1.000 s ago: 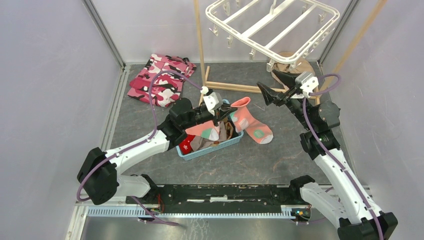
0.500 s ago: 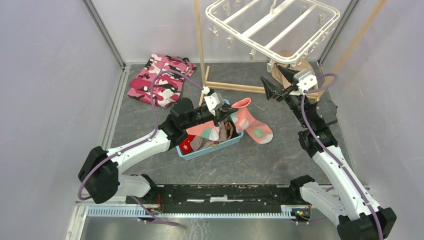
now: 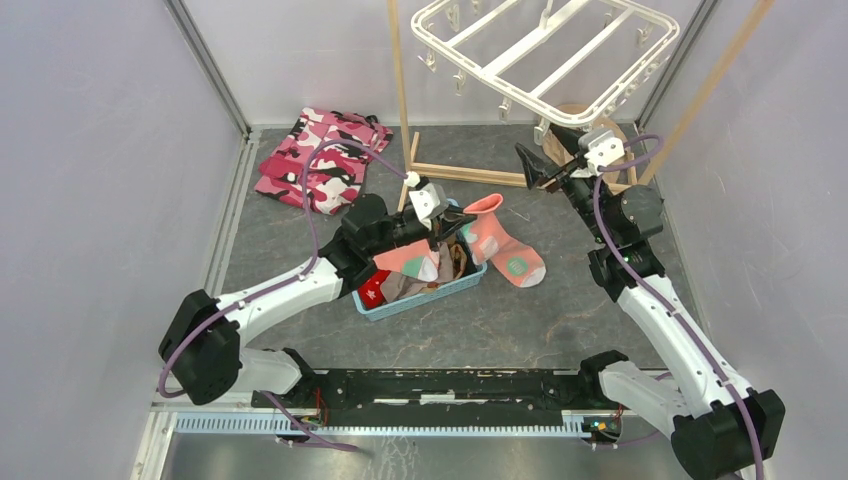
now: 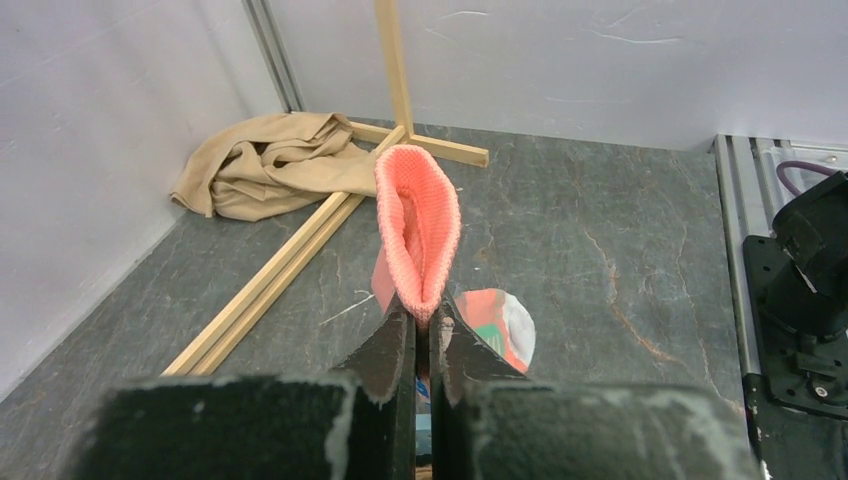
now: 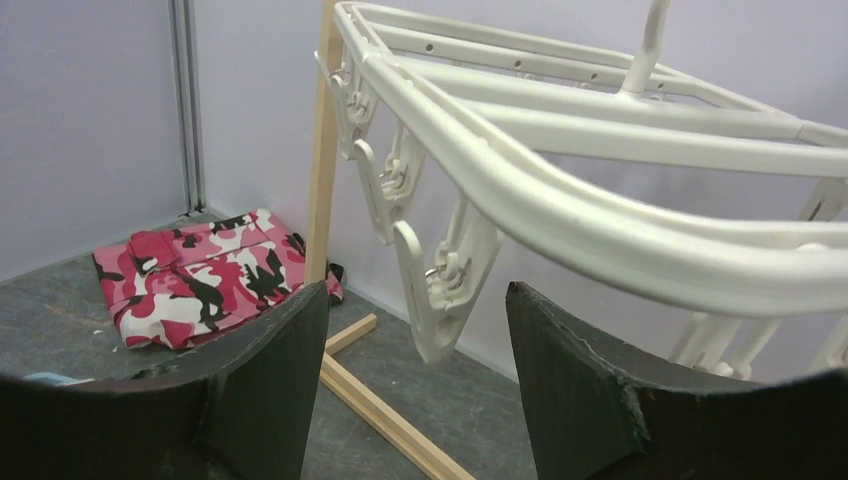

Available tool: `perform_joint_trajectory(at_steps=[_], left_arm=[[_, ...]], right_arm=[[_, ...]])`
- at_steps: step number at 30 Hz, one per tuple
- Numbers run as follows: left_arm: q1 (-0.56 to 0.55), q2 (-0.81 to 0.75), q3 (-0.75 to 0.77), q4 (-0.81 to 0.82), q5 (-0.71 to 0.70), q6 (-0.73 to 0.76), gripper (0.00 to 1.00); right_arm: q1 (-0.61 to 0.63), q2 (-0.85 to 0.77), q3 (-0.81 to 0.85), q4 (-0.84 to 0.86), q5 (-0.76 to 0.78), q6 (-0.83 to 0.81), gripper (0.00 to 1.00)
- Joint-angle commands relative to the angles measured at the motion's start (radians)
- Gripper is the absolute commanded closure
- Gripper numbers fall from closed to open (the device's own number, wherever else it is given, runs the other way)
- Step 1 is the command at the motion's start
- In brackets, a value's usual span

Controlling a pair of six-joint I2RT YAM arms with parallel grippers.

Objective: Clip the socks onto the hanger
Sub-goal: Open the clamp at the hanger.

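One pink sock [image 4: 418, 225] is pinched at its cuff by the clenched left jaws, beside the central basket [image 3: 425, 297]. Right jaws gape, facing a peg [image 5: 440, 300] on the far hanger [image 5: 600, 215]. Squeezed off-centre, that dangling peg could swing aside and stay shut.

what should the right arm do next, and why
Probably ease the right gripper forward so the clip peg on the hanger sits between its open jaws. The peg hangs just ahead of them, and the left gripper is shut on the pink sock.
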Motion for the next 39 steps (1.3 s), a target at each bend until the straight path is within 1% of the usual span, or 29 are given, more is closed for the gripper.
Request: perform_joint_trajectory(at_steps=[1,11,18,19,25,33,39], left_arm=[[0.011,0.012,0.048,0.059,0.025,0.000,0.98],[0.019,0.033,0.056,0.073,0.038,-0.007,0.98],[0.021,0.047,0.068,0.081,0.046,-0.015,0.98],[0.021,0.050,0.070,0.081,0.049,-0.015,0.98],[0.021,0.059,0.077,0.087,0.055,-0.024,0.98],[0.021,0.050,0.068,0.091,0.055,-0.034,0.98],[0.021,0.045,0.061,0.098,0.053,-0.041,0.98]], right_arm=[[0.005,0.012,0.064,0.086,0.025,0.013,0.28],[0.005,0.037,0.086,0.134,0.024,0.006,0.28],[0.006,0.030,0.071,0.186,0.041,0.067,0.29],[0.005,0.028,0.067,0.194,0.044,0.098,0.29],[0.004,0.017,0.052,0.210,0.050,0.119,0.30],[0.004,0.021,0.048,0.220,0.032,0.131,0.39],[0.004,0.023,0.049,0.218,0.012,0.134,0.51]])
